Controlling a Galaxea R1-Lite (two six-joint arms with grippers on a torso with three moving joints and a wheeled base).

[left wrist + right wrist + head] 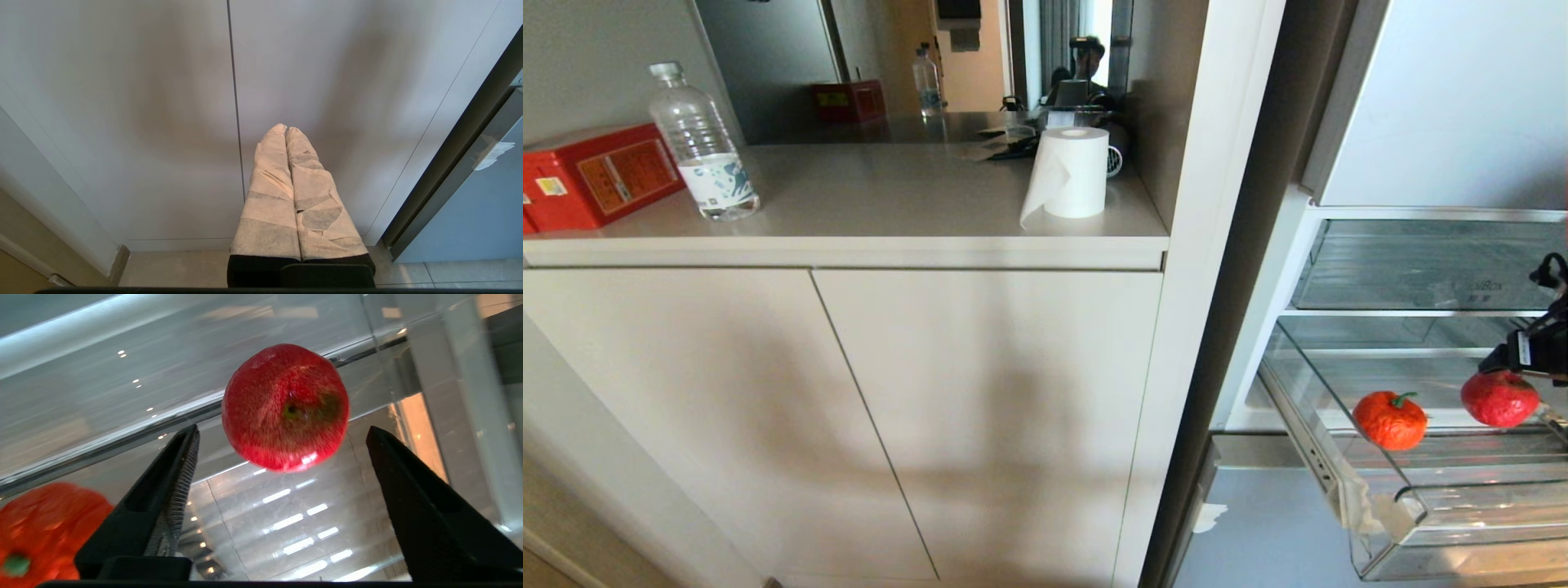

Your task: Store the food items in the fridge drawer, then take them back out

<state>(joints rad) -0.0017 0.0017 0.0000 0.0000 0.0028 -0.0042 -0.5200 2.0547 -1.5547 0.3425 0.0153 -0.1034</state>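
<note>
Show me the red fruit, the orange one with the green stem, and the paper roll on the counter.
red fruit [286, 406]: right wrist view, middle of its skin.
orange fruit [1390, 420]: head view, centre of its body.
paper roll [1078, 175]: head view, its side.

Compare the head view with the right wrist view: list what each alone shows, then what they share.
Head view only: the white paper roll, clear plastic water bottle and red box on the counter. Right wrist view only: the right hand's open black fingers. Both: the deep red round fruit, the orange-red fruit with green stem and the clear plastic fridge drawer.
</note>
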